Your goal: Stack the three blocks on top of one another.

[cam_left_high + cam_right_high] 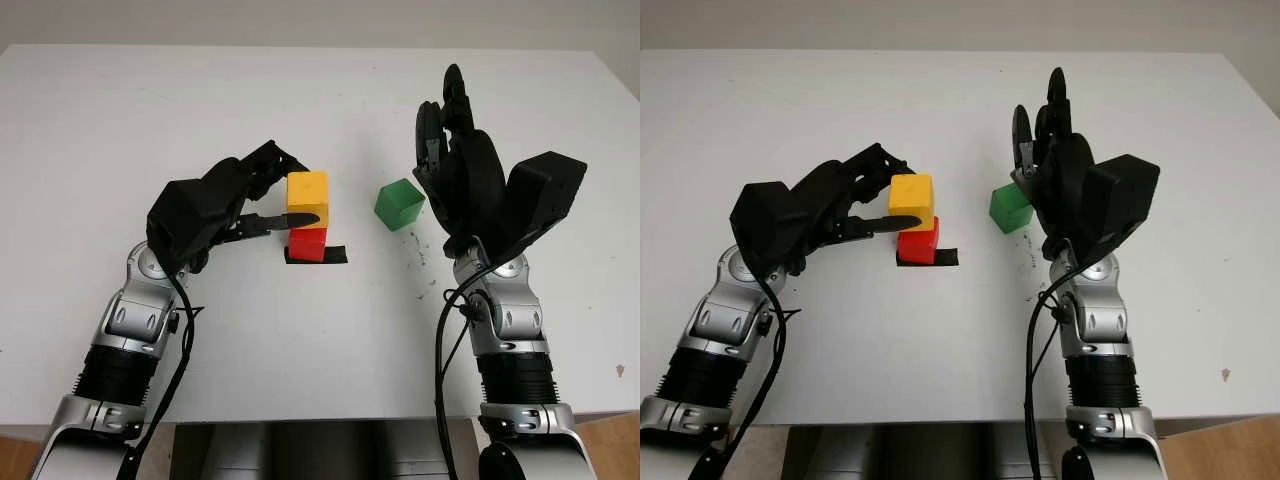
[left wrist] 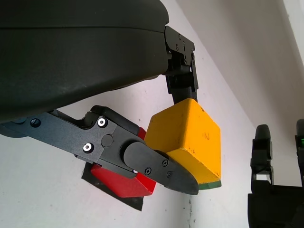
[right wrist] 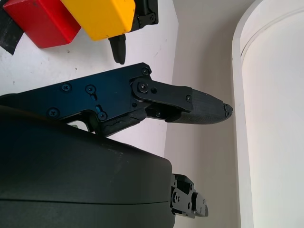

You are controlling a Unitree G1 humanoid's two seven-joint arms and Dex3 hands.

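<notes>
On the white table (image 1: 120, 120), the right hand (image 1: 460, 160) hangs just beside the green block (image 1: 400, 203), open, holding nothing. The left hand (image 1: 262, 200) has its fingers (image 2: 161, 166) clamped on the yellow block (image 1: 308, 198), held above the red block (image 1: 308, 243) on a black patch (image 1: 336, 257).

The yellow block (image 1: 307, 196) is covering the top face of the red block (image 1: 308, 244), so whether the two are touching cannot be told. The left hand (image 1: 262, 203) is hiding the yellow block's near-left side, and the red block is concealing most of a black patch (image 1: 336, 256).
</notes>
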